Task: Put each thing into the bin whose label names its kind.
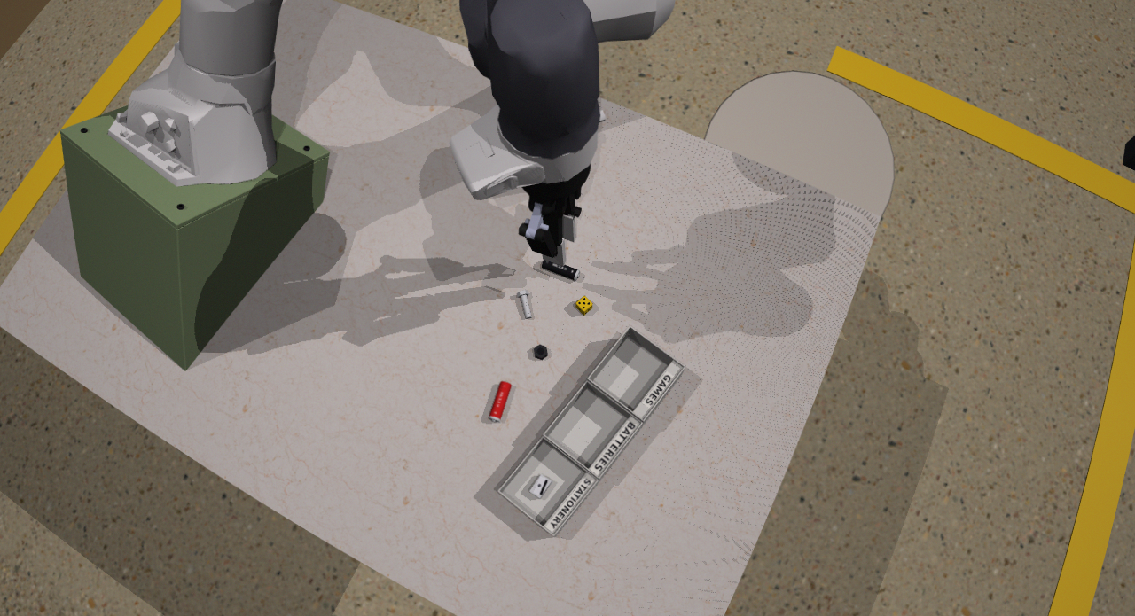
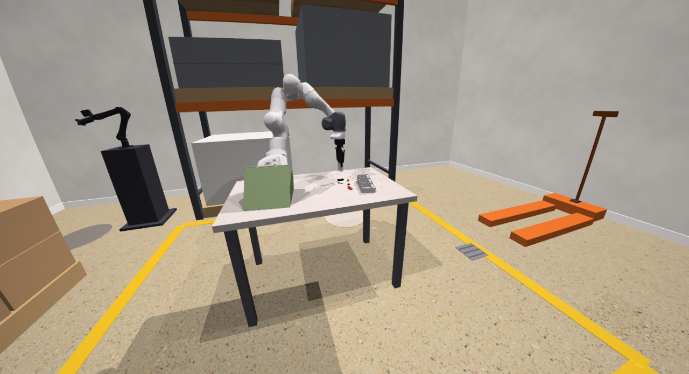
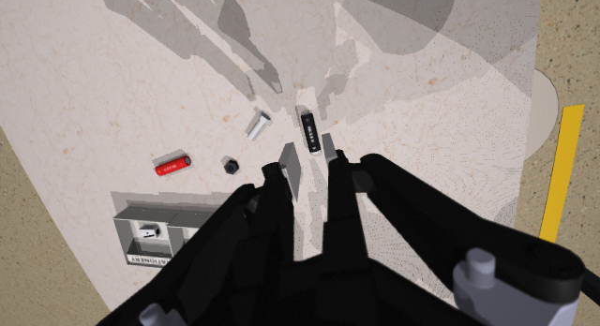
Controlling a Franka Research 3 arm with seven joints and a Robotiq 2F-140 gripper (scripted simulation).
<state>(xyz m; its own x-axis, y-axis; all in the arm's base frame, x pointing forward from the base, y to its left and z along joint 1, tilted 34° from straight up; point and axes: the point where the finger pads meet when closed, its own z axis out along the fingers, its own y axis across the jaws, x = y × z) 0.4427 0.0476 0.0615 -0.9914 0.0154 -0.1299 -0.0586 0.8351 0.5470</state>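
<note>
Jaws of my gripper stood slightly apart, gripping nothing, above the black battery on the table. Beyond lay the red battery, outside the BATTERIES bin.

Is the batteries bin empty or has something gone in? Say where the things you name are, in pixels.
Empty: the top view shows only bare floor inside the BATTERIES bin [image 1: 567, 407], while the sharpener [image 1: 541, 486] [image 3: 149, 230] sits in the neighboring one.
</note>
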